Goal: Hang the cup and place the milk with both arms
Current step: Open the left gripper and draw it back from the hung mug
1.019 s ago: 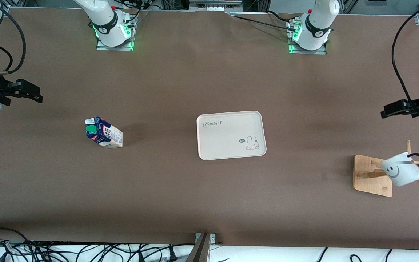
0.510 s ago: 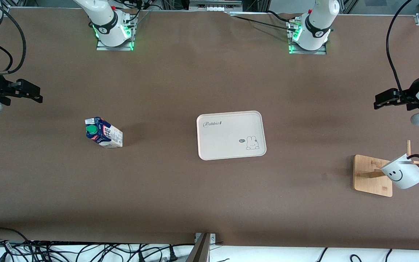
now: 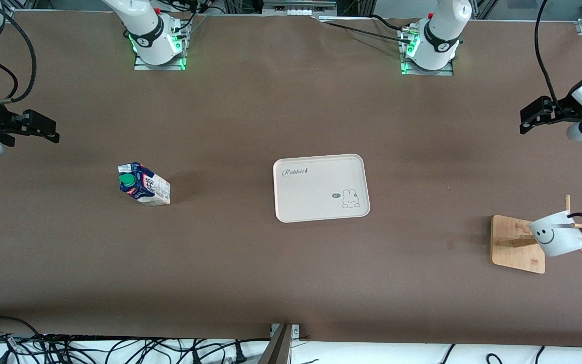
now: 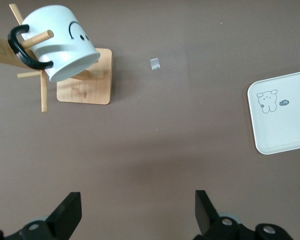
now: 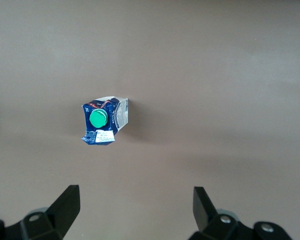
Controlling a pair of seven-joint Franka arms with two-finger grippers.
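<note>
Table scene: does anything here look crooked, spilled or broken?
Nothing spilled or broken. The cup hangs tilted by its handle on a peg of the wooden rack, as a hung cup would. The milk carton stands upright, and the tray lies flat.

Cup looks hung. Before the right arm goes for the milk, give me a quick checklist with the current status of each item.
1. White smiley mug hangs by its black handle on the wooden peg rack: ok.
2. Left hand open, holding nothing, off the rack: ok.
3. Blue-and-white milk carton with green cap stands upright on the brown table: ok.
4. Right hand open, holding nothing: ok.
5. White rabbit tray bare: ok.
6. Milk on tray: not ok.
</note>
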